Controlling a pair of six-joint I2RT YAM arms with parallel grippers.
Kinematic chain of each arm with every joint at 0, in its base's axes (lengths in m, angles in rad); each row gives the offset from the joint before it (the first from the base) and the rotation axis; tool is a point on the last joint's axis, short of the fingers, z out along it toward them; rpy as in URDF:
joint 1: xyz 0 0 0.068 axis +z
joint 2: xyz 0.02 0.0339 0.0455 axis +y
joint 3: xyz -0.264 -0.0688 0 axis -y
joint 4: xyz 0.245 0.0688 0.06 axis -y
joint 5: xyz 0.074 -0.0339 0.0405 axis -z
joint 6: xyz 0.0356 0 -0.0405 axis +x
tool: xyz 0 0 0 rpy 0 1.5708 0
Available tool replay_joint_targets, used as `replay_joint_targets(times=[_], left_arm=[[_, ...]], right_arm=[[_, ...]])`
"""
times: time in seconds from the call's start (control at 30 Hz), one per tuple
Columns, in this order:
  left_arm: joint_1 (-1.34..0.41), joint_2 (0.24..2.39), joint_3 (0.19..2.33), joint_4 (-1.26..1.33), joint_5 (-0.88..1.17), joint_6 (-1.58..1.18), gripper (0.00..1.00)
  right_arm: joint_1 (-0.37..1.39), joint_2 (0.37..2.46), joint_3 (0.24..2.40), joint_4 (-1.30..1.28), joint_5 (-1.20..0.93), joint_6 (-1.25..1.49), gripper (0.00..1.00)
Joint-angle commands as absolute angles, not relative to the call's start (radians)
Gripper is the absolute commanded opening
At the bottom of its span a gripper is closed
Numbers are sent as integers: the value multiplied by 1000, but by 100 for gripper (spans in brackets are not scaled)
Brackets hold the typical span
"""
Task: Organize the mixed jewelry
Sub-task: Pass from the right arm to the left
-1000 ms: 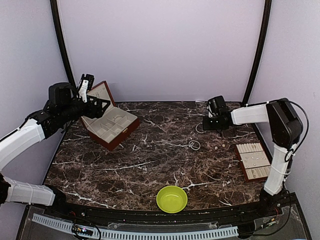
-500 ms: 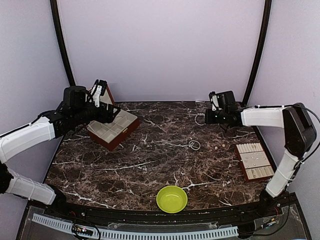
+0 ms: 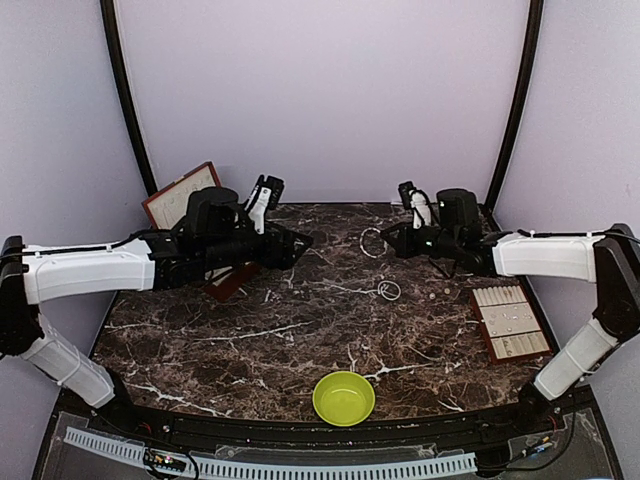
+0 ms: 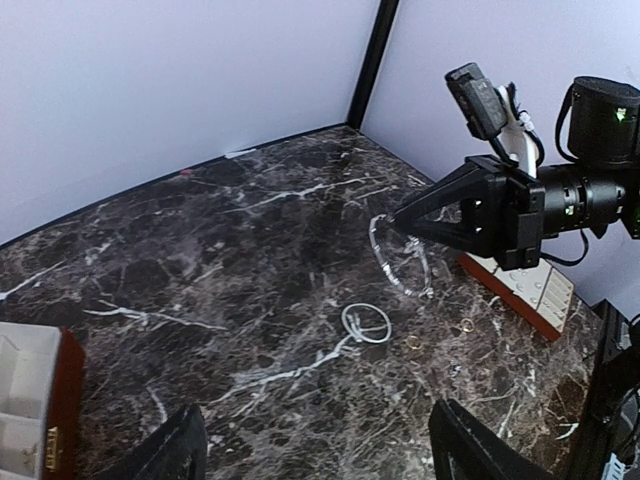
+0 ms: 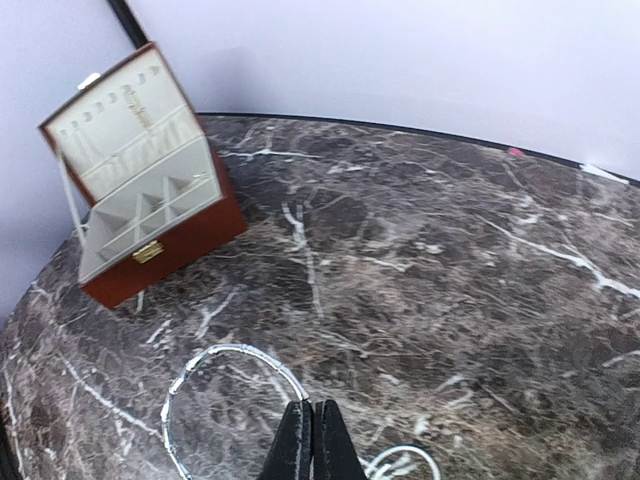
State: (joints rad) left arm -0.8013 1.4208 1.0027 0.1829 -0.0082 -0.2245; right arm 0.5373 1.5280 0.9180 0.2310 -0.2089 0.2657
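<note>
At the near edge of the surface (image 3: 200,340) sits the green bowl (image 3: 343,397). Beyond it a small hoop (image 3: 389,290) and tiny beads (image 4: 412,342) lie loose, with the padded tray (image 3: 510,322) to their right. Farther back, the right tool (image 3: 388,240), pressed together, pinches a larger hoop (image 5: 235,348) and has lifted it off the surface, swinging in from the far right. The left tool (image 3: 300,246), spread and empty, has left the open box (image 5: 150,190) to face it. A handover toward the box seems likely.
</note>
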Motion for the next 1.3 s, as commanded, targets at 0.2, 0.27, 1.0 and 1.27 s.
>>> replay_joint_targets(times=[0.2,0.27,1.0,1.27], left_arm=[[-829,1475,1008,342,182,-327,80],[-830,1487,1019,339,233,-337,78],[-831,1548,1036,381,248,-506,62],[-831,1582,1034,429,273,-563,42]], right_arm=[[637,1563,929,444,-424,308,0],[651,1553,924,458,-430,298,0],[693,1498,897,493,-456,262,0],[699,1517,917,487,-452,251,0]])
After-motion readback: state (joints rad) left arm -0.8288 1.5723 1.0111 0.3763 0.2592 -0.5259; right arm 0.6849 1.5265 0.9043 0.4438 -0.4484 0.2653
